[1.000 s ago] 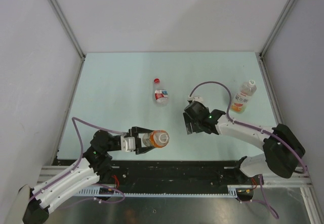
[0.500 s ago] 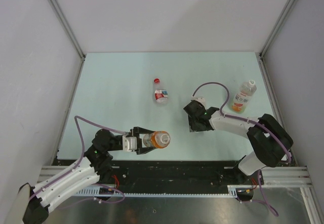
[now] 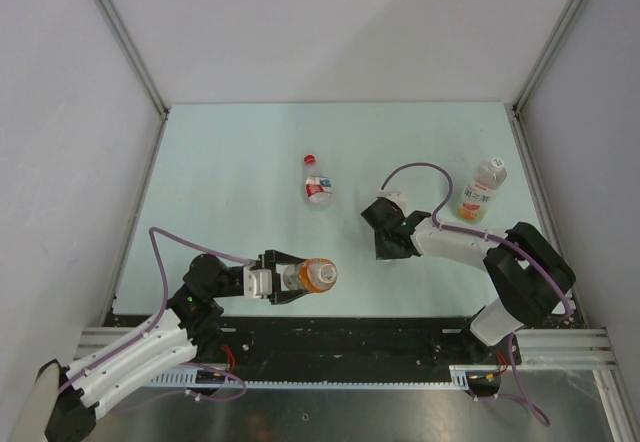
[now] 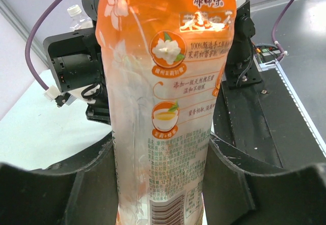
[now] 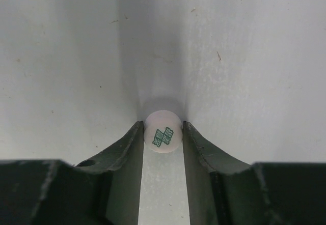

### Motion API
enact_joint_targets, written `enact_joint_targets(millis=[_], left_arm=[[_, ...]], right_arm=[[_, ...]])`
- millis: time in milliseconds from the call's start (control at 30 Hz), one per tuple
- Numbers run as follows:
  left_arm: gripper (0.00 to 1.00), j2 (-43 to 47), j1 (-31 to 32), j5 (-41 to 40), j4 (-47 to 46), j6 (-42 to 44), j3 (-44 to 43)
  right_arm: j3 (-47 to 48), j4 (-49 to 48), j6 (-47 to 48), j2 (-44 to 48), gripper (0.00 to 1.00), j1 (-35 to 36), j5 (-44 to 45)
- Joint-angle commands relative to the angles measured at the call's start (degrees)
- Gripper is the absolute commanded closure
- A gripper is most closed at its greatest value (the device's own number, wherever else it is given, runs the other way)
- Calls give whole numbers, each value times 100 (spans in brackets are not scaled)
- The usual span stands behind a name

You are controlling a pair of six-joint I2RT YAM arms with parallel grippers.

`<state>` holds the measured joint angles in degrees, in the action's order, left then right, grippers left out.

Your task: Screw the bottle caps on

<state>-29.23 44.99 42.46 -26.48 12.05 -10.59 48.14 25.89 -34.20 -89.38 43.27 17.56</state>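
Nearest, the left gripper [image 3: 297,278] clamps the orange bottle [image 3: 317,274], apparently uncapped. Further in, the right gripper [image 3: 384,250] pinches a white cap [image 5: 163,132] lying on the counter [image 3: 220,182]. Beyond, the red-capped bottle [image 3: 317,184] and white-labelled bottle [image 3: 478,192] look closed, so one cap seems left.

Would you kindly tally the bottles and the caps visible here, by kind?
Bottles: 3 (orange-labelled bottle, red-labelled bottle, far-right bottle)
Caps: 3 (red cap, fitted white cap, loose white cap)
Total: 6
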Motion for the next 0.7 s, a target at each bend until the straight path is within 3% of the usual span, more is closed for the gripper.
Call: enact_joint_targets(millis=[0,233,433,667], left_arm=[[63,-16,27,-25,-217,36,-43],[68,-305,25,-842,-225,-44,-116],[69,-1259,23,-1234,-309,-387,-515],[75,-2538,24,-851,-343,-348,-1037]], right_arm=[[169,49,-149,-29,67,-39,73],[169,57,402,972,75,-114,-495],[169,22,1292,2770,78,-518,-2332],[169,72,2275,4365,78,-770,-4323]])
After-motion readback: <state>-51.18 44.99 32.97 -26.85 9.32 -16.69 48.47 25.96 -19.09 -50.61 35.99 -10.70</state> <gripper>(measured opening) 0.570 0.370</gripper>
